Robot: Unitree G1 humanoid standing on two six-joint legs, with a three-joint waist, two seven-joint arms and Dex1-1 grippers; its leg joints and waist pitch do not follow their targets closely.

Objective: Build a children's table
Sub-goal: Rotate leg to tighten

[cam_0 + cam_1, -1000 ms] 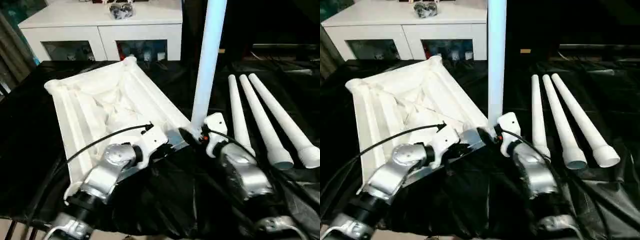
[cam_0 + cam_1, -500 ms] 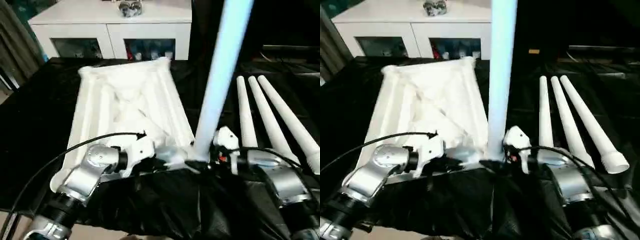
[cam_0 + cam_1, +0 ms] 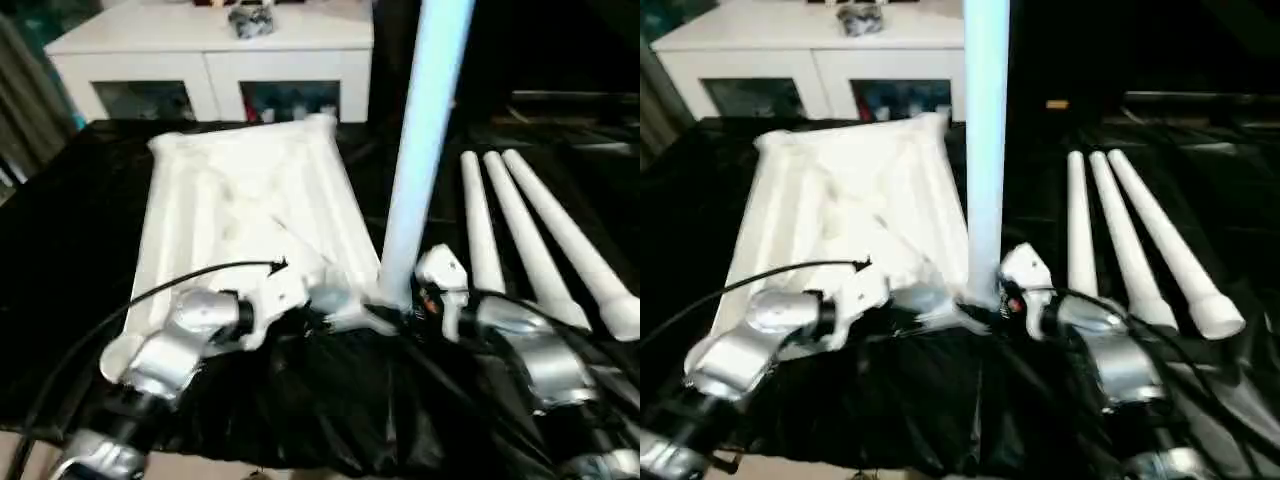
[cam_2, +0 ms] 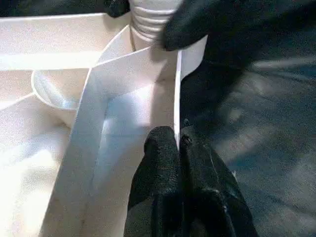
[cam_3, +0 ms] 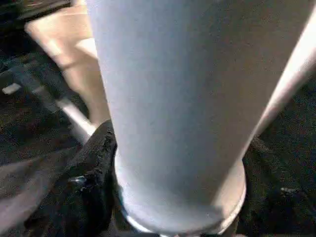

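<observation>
Both head views look forward and down from above the silver forearms, set slightly apart, and share the black-draped surface [image 3: 60, 250], the white ribbed plastic tabletop [image 3: 240, 200] and the upright white tubular leg [image 3: 986, 150]. The left wrist view sits very close along its claw [image 4: 178, 143] at the tabletop's corner wall. The right wrist view presses close against the leg's base.

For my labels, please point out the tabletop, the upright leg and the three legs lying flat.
tabletop [image 3: 215, 200], left eye view, ribbed underside.
upright leg [image 3: 420, 150], left eye view, mid shaft.
three lying legs [image 3: 525, 245], left eye view, middle leg's shaft.
</observation>
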